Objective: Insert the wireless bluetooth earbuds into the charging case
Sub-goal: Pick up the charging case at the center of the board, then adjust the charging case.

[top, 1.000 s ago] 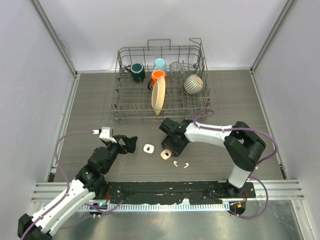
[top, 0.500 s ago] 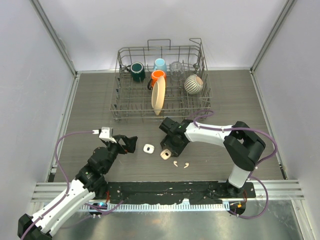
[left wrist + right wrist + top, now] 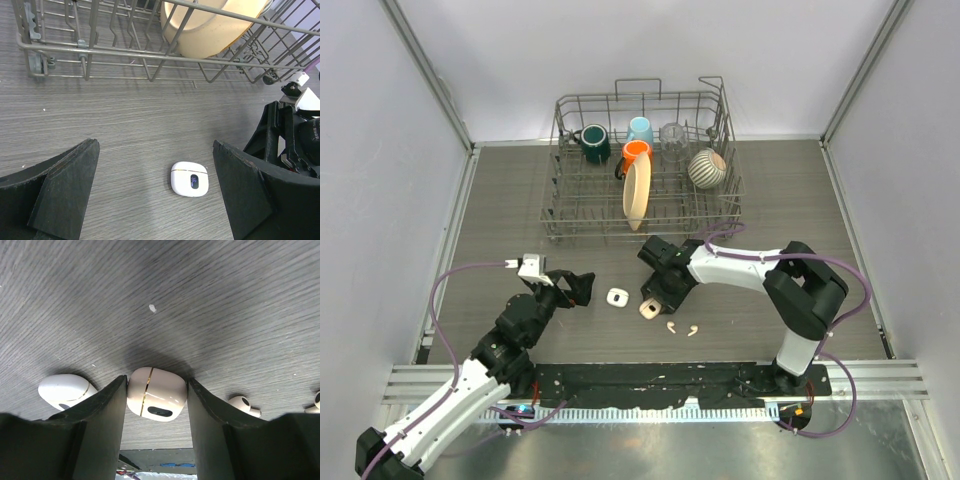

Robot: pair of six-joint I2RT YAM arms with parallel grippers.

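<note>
A cream charging case [image 3: 156,394] with a gold seam lies shut on the table, and my right gripper [image 3: 156,401] is shut on it, both fingers pressing its sides; from above that case [image 3: 648,310] shows just below the right gripper [image 3: 653,300]. A second, white case [image 3: 617,297] lies to its left; in the left wrist view this white case [image 3: 189,179] rests on the table between the wide open fingers of my left gripper [image 3: 155,187], touching neither. Two white earbuds [image 3: 672,326] [image 3: 692,330] lie loose on the table right of the cream case, one earbud [image 3: 242,404] beside my right finger.
A wire dish rack [image 3: 642,165] stands at the back with mugs, a glass, a ribbed bowl and a cream plate [image 3: 636,192]. Its lower rail [image 3: 150,60] runs close ahead of the left gripper. Grey walls close off both sides.
My right gripper's fingers have closed in on the cream case, and the wrist has shifted slightly left. The left arm has not moved.
</note>
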